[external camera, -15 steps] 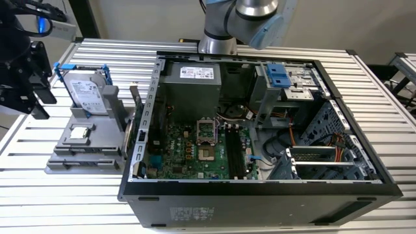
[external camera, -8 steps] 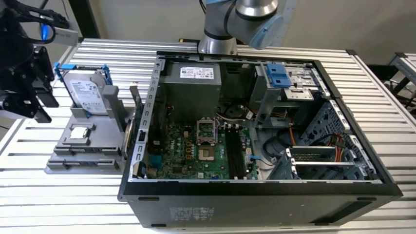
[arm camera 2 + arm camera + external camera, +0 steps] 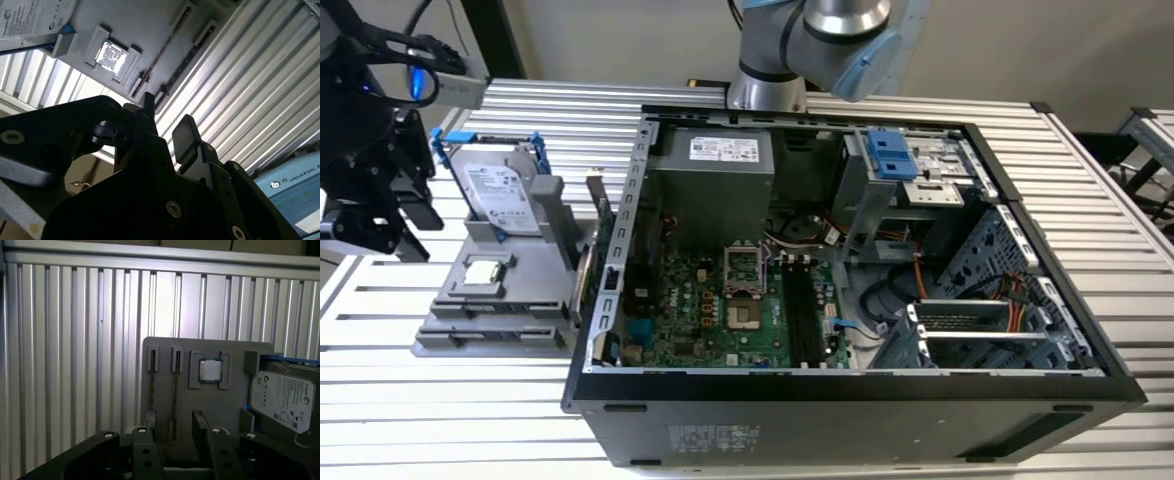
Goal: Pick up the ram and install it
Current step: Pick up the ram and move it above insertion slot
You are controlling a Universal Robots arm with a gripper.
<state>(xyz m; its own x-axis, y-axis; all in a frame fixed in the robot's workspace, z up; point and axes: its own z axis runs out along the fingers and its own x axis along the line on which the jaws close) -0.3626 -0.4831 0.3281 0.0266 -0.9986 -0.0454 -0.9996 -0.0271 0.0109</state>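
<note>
- Gripper [image 3: 175, 426] is spread wide with nothing between its fingers. It sits near the grey parts holder [image 3: 162, 390], well apart from the open computer case [image 3: 854, 388].
- The ram [image 3: 175, 395] stands on edge in one narrow slot of the holder, untouched, beside the processor chip [image 3: 210, 370]. The hard drive [image 3: 282, 400] is further along.
- In the first wrist view the ram lines up with the gap between the fingers.
- Handling, as judged: light, stiff and very thin, likely brittle if twisted, with delicate chips and contacts.
- Best hold: pinch the two flat faces near mid-length at the exposed upper edge, and lift straight out.

arm [image 3: 841, 18]: silver, pale blue joint cap | gripper [image 3: 166, 117]: black, silver screws | fingers [image 3: 186, 134]: black
</note>
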